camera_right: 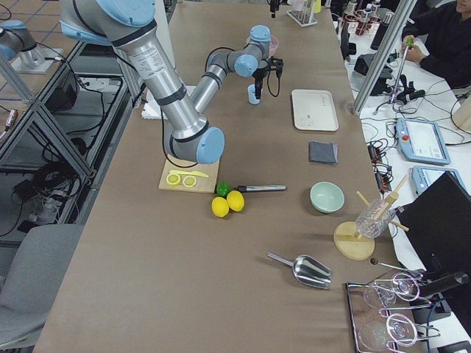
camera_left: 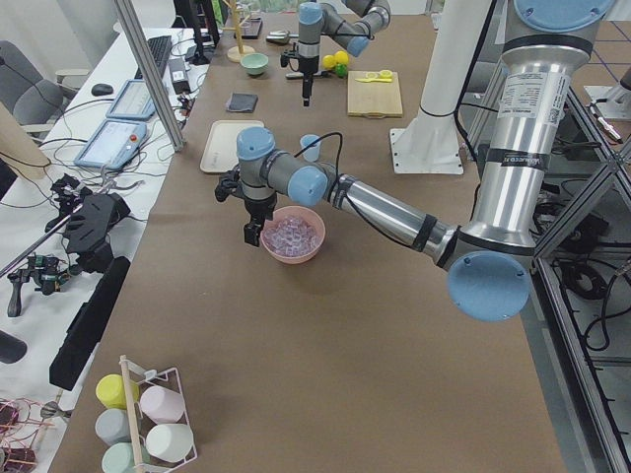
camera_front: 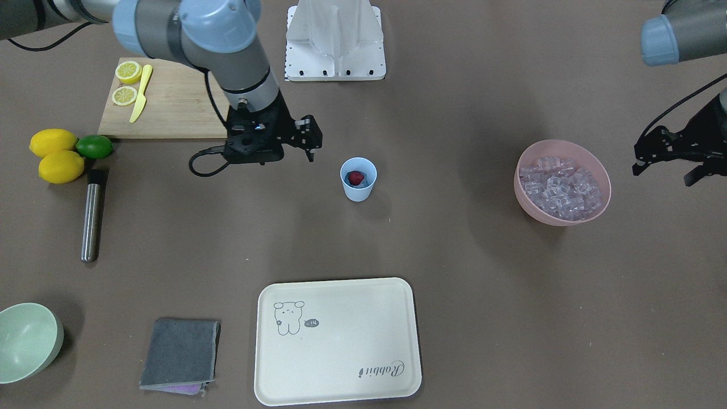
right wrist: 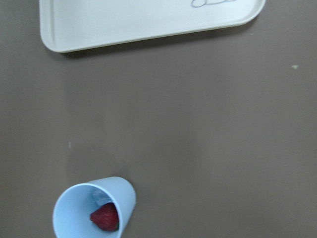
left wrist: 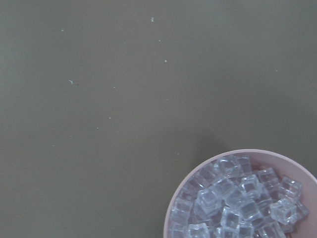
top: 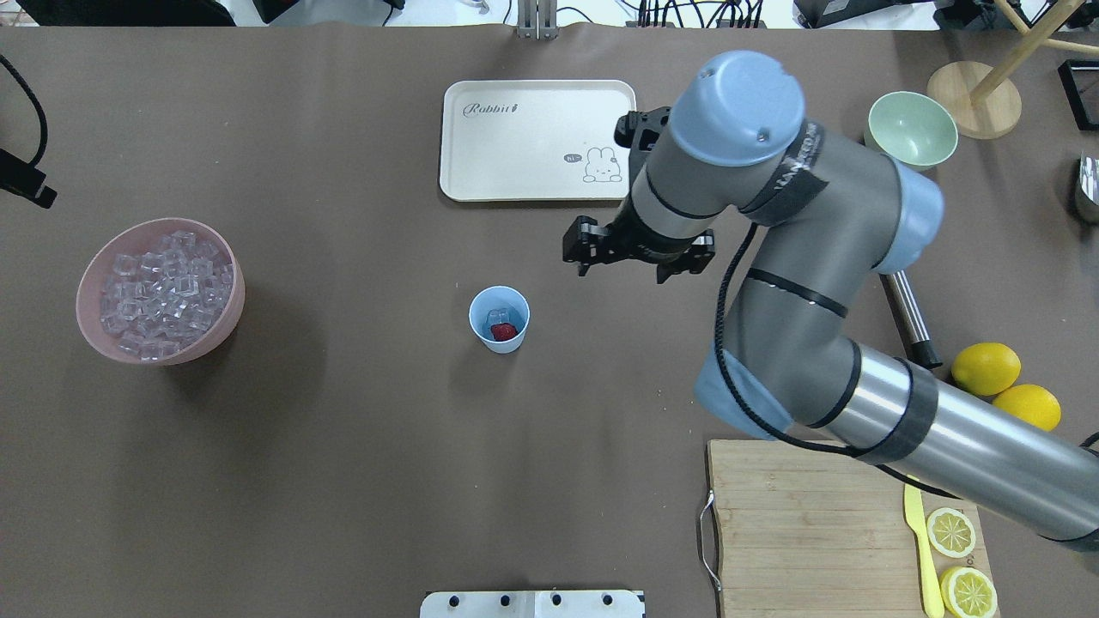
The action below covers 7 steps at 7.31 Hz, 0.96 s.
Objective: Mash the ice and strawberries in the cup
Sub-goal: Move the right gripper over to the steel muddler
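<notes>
I see the cup (top: pixel 499 319) standing upright near the middle of the table (top: pixel 343 481), with the strawberry (top: pixel 503 330) lying in its bottom. What looks like one clear cube lies against the strawberry. The ice (camera_front: pixel 559 184) is heaped in the pink bowl (camera_front: pixel 545 218), well to the left of the cup. My right gripper (top: pixel 624 273) hangs just right of the cup and a little farther out, between it and the tray (top: pixel 515 137). Its jaws are spread wide with nothing in them. My left gripper (camera_front: pixel 663 173) hovers just left of the pink bowl, off its rim, with its fingers apart and empty. Its wrist camera shows only bare table and a corner of the ice. The cream tray on the far side reads "Rabbit" in script in one corner. It also carries a line drawing of a rabbit with a small speech bubble, whose lettering is too small for me to read. The band on the right arm has print that I cannot make out. A steel muddler (camera_front: pixel 91 216) lies to the right, next to two lemons (camera_front: pixel 54 142) and a lime (camera_front: pixel 93 146) that touch one another. Nearer, the board (camera_front: pixel 164 108) holds two lemon halves (camera_front: pixel 128 72) and a yellow knife (camera_front: pixel 140 94). A green bowl (camera_front: pixel 28 341) sits at the far right, and a folded grey cloth (camera_front: pixel 180 353) lies between it and the tray.
</notes>
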Available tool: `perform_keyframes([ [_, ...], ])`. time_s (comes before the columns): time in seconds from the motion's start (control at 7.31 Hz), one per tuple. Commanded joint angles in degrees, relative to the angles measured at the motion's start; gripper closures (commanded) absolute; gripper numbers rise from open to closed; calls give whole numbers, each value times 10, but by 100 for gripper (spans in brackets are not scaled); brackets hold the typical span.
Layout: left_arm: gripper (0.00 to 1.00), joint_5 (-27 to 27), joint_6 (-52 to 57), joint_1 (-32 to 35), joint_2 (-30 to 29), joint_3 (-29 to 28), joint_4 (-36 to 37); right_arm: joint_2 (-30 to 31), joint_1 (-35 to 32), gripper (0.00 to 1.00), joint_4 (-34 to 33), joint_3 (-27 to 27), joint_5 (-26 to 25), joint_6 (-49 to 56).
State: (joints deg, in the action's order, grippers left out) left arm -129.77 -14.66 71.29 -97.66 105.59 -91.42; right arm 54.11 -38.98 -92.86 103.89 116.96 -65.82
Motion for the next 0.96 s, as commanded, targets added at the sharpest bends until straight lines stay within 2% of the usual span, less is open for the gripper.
perform_keyframes([
  [0.0, 3, 0, 28, 29, 26, 0, 1, 97, -76, 0, -7, 36, 42, 122],
  [0.55, 2, 0, 30, 39, 42, 4, 1, 193, -165, 0, -6, 11, 80, 262],
  [0.82, 2, 4, 24, 39, 39, 10, 27, 197, -175, 0, 20, -45, 79, 298],
])
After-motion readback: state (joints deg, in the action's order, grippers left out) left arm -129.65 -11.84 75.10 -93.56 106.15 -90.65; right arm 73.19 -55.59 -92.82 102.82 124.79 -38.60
